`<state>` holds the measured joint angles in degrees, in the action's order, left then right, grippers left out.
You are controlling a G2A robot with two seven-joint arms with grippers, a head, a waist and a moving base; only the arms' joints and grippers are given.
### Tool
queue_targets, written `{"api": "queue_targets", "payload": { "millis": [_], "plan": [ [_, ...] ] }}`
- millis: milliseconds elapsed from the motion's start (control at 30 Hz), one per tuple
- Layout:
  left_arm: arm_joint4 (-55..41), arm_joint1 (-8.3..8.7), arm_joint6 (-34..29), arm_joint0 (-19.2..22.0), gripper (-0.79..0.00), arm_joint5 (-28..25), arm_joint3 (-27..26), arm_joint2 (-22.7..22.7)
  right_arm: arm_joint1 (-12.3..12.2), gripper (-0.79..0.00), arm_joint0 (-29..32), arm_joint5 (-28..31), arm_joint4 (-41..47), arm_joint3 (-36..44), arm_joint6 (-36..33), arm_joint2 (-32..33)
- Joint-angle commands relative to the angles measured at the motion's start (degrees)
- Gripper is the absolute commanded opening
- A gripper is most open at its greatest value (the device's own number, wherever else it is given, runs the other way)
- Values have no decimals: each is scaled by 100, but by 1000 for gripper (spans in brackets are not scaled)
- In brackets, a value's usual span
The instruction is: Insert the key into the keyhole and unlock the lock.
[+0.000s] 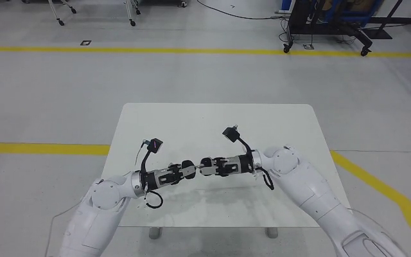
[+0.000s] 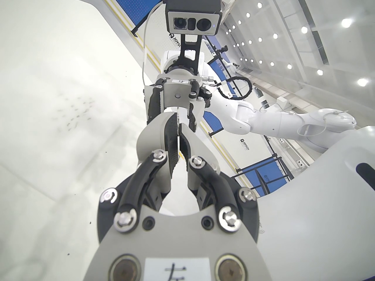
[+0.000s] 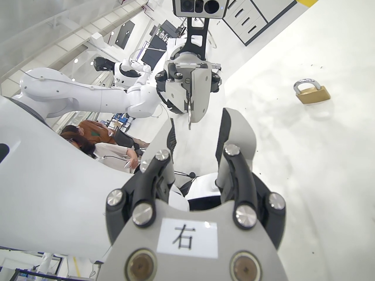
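Observation:
My left gripper (image 2: pixel 177 125) is shut on a small silver key (image 3: pixel 189 118), whose blade sticks out toward the other arm. My right gripper (image 3: pixel 201 131) faces it, open, with a finger on either side of the key's tip. The two grippers meet tip to tip above the middle of the white table (image 1: pixel 218 122), left gripper (image 1: pixel 192 168) and right gripper (image 1: pixel 205 167). A brass padlock (image 3: pixel 313 92) with a silver shackle lies flat on the table, off to one side of the right gripper and apart from both grippers.
The table's front edge (image 1: pixel 212 225) runs just below both forearms. Bare floor with yellow lines (image 1: pixel 192 50) surrounds the table. Grey drawer cabinets (image 3: pixel 257 7) stand beyond the table's edge.

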<state>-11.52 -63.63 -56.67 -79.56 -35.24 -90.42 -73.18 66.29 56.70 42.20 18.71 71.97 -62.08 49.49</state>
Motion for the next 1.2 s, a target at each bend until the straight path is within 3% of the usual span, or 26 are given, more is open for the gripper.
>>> {"api": "queue_targets", "payload": {
  "millis": [0,133,200,300,600,633,667,967,1167],
  "plan": [
    [-2,7,9,1,-785,-1,-1,7,3,-505,-15,11,52,2,11,-32],
    [14,22,27,3,-785,-11,-5,32,0,-523,-62,48,97,-41,48,-73],
    [13,29,43,2,-785,-12,-7,46,6,-597,-67,84,141,-64,84,-95],
    [-14,39,66,3,-785,-25,-6,63,16,-785,-97,120,121,-127,120,-115],
    [20,71,175,-2,-785,-107,-8,54,47,-785,-114,195,157,-185,195,-163],
    [31,75,180,-4,-419,-107,-7,58,46,-785,-115,206,153,-193,206,-161],
    [37,79,180,-3,0,-93,-7,63,44,-785,-114,213,147,-199,213,-157],
    [200,155,583,-14,0,-411,42,-381,-170,-785,94,498,27,-249,498,452],
    [1817,249,1008,-99,0,-884,-187,-907,-384,-785,596,834,-100,10,833,1082]
  ]
}}
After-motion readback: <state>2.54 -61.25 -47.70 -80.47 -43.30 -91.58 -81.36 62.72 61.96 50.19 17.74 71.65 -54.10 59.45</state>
